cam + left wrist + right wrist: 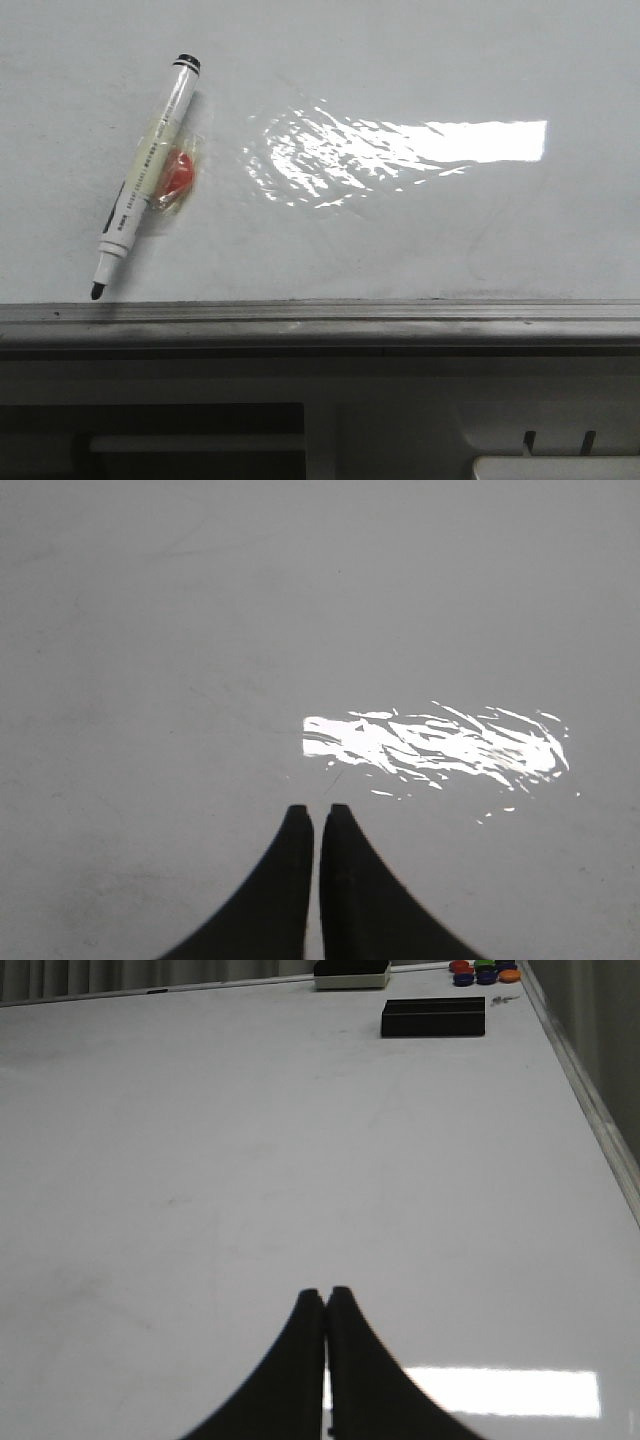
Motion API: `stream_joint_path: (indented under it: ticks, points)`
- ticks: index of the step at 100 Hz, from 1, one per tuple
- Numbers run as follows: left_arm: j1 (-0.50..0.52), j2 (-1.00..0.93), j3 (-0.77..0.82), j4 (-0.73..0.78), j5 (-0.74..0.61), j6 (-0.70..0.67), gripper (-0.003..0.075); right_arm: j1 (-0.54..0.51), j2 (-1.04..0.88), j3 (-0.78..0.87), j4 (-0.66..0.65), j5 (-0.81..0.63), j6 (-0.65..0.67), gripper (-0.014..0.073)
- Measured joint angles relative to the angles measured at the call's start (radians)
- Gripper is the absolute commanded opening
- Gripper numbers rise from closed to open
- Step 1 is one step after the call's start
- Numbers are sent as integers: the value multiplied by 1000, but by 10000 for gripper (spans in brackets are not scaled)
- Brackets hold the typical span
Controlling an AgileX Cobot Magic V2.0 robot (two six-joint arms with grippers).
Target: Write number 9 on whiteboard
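The whiteboard lies flat, glossy white, with a grey metal frame edge along its near side. An uncapped marker pen lies on it at the front view's left, black tip toward the frame, resting against a small red piece wrapped in clear film. No number 9 shows on the board. Neither gripper appears in the front view. My left gripper is shut and empty over bare board near a glare patch. My right gripper is shut and empty over bare whiteboard.
In the right wrist view, a black box, a black-and-white eraser and several coloured magnets sit at the board's far corner. Dark grey furniture with dark slots stands below the frame in the front view.
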Motion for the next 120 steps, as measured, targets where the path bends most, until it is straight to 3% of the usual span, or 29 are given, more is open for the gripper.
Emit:
stream_joint_path:
  ticks: [14, 28, 43, 64, 73, 88, 95, 104, 120]
  points:
    - [0, 0, -7, -45, 22, -1, -20, 0, 0, 0, 0, 104, 0, -70]
    - [0, 9, -132, -14, 189, -1, -20, 0, 0, -37, 6, 360, 0, -70]
    - [0, 85, -314, 18, 317, -1, -20, 0, 61, -159, 144, 577, 0, -70]
    - [0, 181, -409, 131, 362, -1, -15, 0, 203, -266, 217, 641, 2, -70]
    - [0, 195, -409, 142, 360, 1, 78, 0, 245, -269, 219, 632, 2, -70]
    - [0, 200, -394, 142, 287, 1, 413, 0, 281, -269, 220, 609, 2, -70]
    - [0, 207, -373, 142, 234, 1, 496, 0, 291, -269, 220, 592, 2, -70]
    - [0, 213, -336, 137, 152, 1, 494, 0, 296, -269, 220, 589, 2, -70]
    - [-13, 273, -299, 131, 47, 1, 410, 0, 296, -269, 220, 614, 2, -70]
